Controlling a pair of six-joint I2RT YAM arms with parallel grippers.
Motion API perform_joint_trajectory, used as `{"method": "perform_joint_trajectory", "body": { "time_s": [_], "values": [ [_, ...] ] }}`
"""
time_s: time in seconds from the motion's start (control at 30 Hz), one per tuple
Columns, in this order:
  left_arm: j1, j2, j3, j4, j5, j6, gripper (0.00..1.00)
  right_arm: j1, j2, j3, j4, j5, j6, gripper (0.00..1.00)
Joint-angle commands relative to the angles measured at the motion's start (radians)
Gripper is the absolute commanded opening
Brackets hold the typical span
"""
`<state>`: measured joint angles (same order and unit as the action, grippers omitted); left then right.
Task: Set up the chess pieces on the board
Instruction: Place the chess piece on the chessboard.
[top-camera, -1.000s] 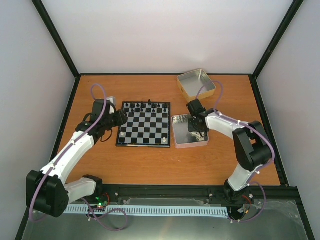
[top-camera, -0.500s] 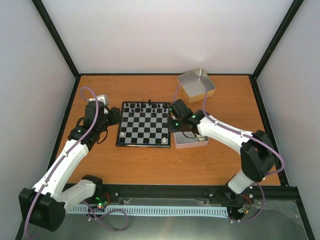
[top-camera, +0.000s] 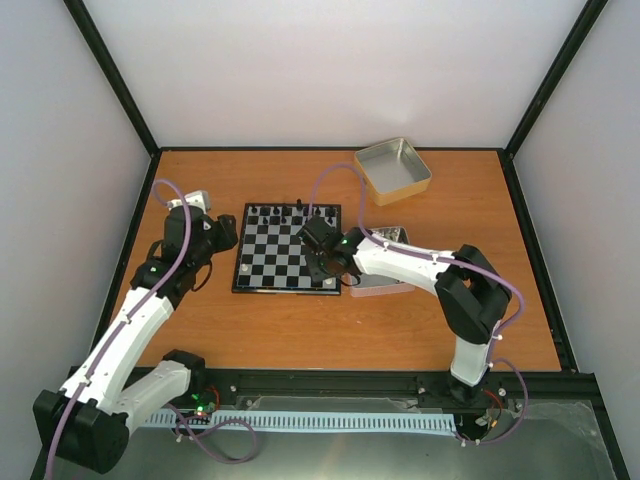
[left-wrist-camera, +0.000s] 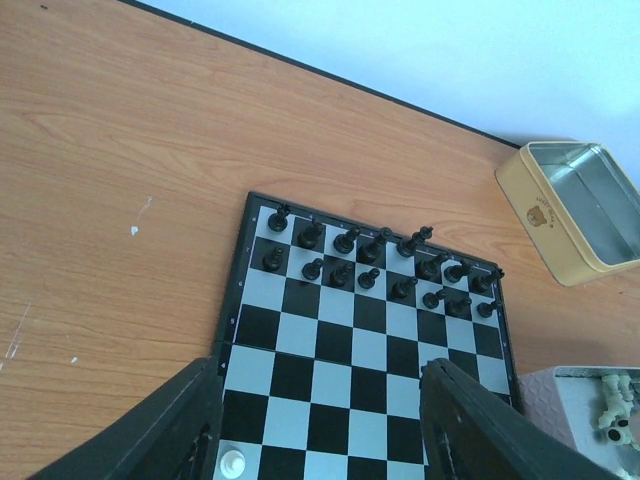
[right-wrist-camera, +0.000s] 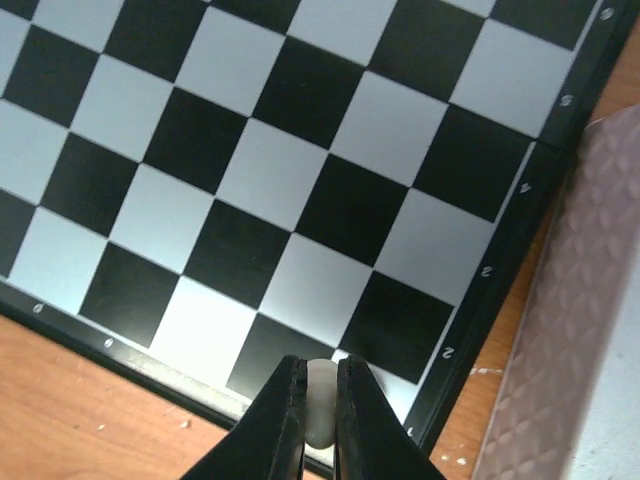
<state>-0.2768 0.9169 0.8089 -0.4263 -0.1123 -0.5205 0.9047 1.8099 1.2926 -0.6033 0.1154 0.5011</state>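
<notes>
The board (top-camera: 288, 250) of black and silvery checks lies mid-table, with black pieces along its far rows (left-wrist-camera: 380, 255). My right gripper (right-wrist-camera: 319, 395) is shut on a cream-white chess piece (right-wrist-camera: 319, 415) and hangs over the board's (right-wrist-camera: 300, 170) near right corner. From above, the right gripper (top-camera: 318, 265) sits over the board's front right squares. One white chess piece (left-wrist-camera: 231, 462) stands one square behind the board's (left-wrist-camera: 360, 340) near left corner square. My left gripper (left-wrist-camera: 320, 440) is open and holds nothing; it hovers just left of the board (top-camera: 215, 235).
A shallow tin (top-camera: 383, 280) with white pieces (left-wrist-camera: 612, 410) lies right of the board, largely covered by my right arm. An empty square tin (top-camera: 392, 170) sits at the back right. The shallow tin's textured rim (right-wrist-camera: 560, 330) edges the right wrist view.
My right gripper has swung left from the tin to over the board's front right corner, carrying the white piece. The left arm has drawn back a little to the left.
</notes>
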Motion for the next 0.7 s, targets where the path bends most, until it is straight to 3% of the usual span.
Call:
{"method": "perform_joint_trajectory", "body": {
  "time_s": [0.0,0.67],
  "values": [
    [0.004,0.011,-0.002,0.021,0.0,-0.004,0.55,0.001,0.026,0.05,-0.065,0.125,0.028,0.07],
    [0.004,0.036,-0.024,0.031,0.023,-0.013,0.55,-0.04,0.115,0.062,-0.061,0.075,0.028,0.08]
  ]
}}
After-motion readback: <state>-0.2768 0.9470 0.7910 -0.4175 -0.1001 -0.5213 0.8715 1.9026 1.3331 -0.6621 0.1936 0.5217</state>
